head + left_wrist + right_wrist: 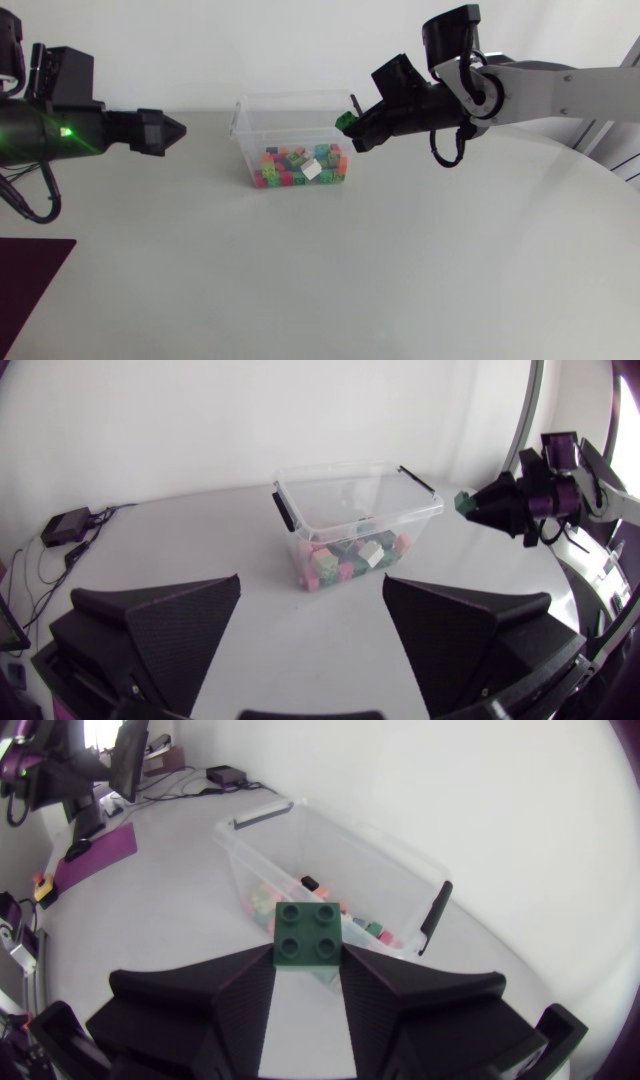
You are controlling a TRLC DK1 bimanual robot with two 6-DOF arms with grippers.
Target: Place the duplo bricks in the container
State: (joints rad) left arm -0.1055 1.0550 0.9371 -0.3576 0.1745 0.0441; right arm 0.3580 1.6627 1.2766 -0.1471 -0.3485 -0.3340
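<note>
A clear plastic container stands at the back middle of the table, with several coloured duplo bricks in its bottom. My right gripper is shut on a dark green duplo brick, held in the air just above the container's right rim. My left gripper hovers left of the container, pointing at it, open with nothing between its fingers.
A dark purple mat lies at the table's front left edge. A small black box with cables sits at the far left near the wall. The table's rounded edge runs along the right side.
</note>
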